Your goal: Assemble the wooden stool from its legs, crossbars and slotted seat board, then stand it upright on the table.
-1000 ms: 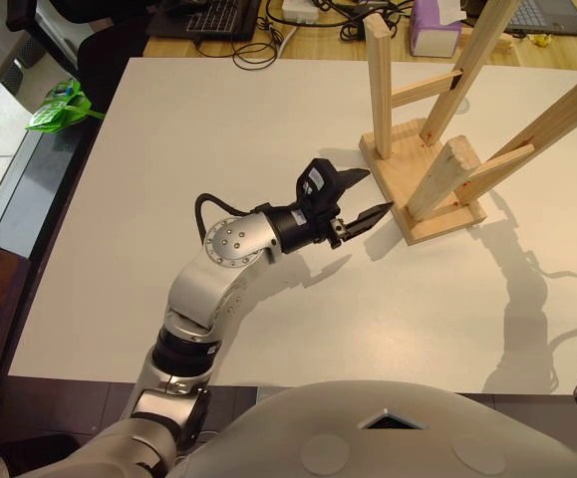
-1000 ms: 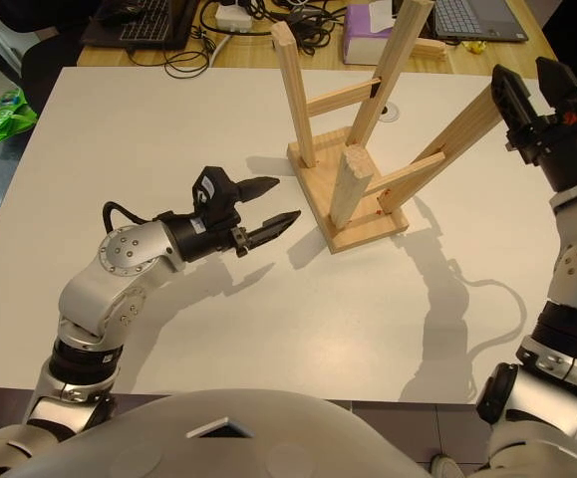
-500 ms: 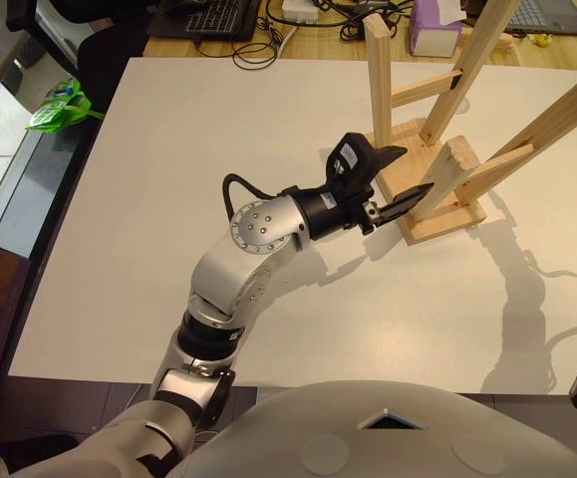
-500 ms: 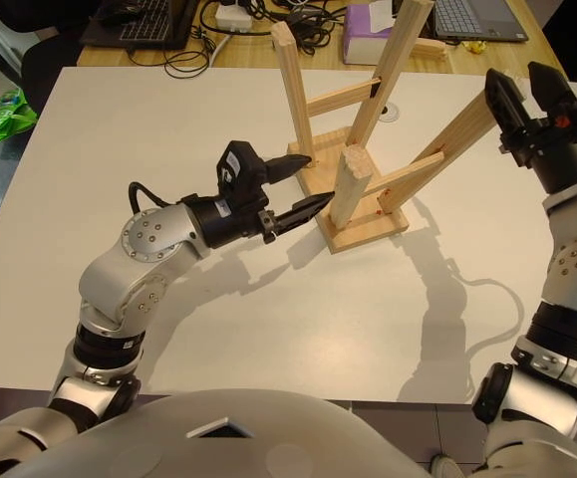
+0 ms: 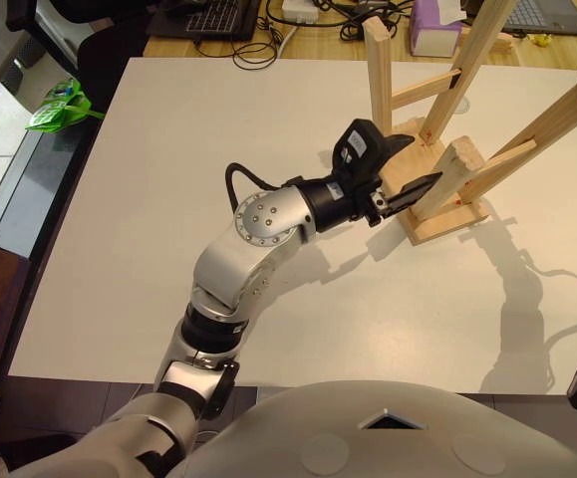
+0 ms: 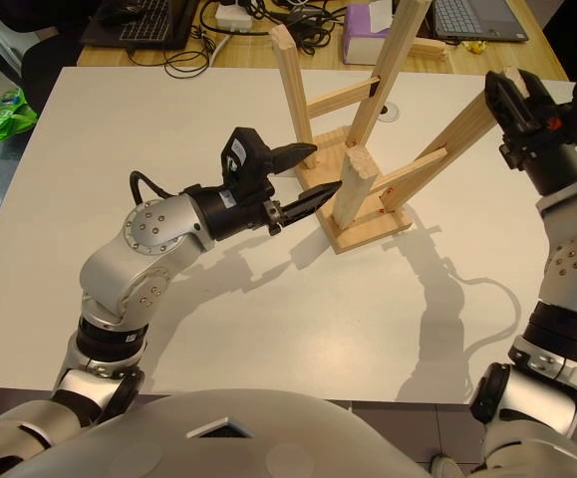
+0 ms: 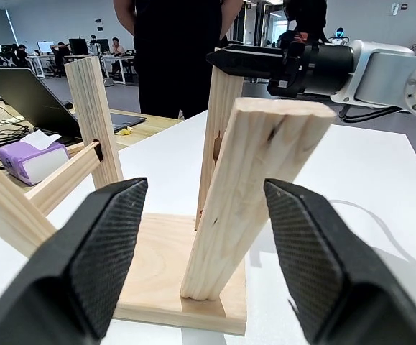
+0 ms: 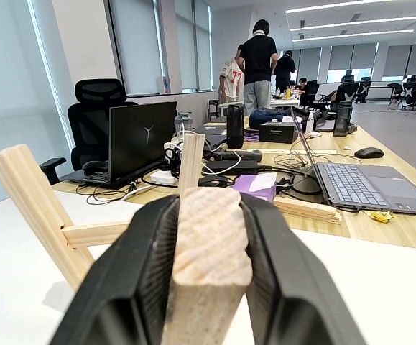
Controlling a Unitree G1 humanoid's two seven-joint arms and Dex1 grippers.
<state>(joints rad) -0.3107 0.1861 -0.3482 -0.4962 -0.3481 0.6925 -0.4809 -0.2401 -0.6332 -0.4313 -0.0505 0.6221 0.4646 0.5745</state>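
The wooden stool stands upside down, its seat board (image 5: 447, 219) flat on the white table (image 5: 218, 139) at the far right and its legs pointing up. Crossbars (image 5: 423, 90) join the legs. My left gripper (image 5: 420, 166) is open, its fingertips just short of the short near leg (image 7: 243, 201). My right gripper (image 6: 520, 92) is up at the right, shut on the top end of the slanting right leg (image 8: 208, 251). The far left leg (image 5: 379, 80) stands free.
Beyond the table's far edge lie a keyboard (image 5: 213, 15), cables, a purple tissue box (image 5: 435, 25) and a laptop (image 8: 139, 144). A green object (image 5: 59, 105) sits off the table's left side. The table's left and near parts are bare.
My left gripper has risen and shifted a little from its place beside the stool and now points at the near leg, just short of it. The right gripper shifted only slightly at the right leg's end.
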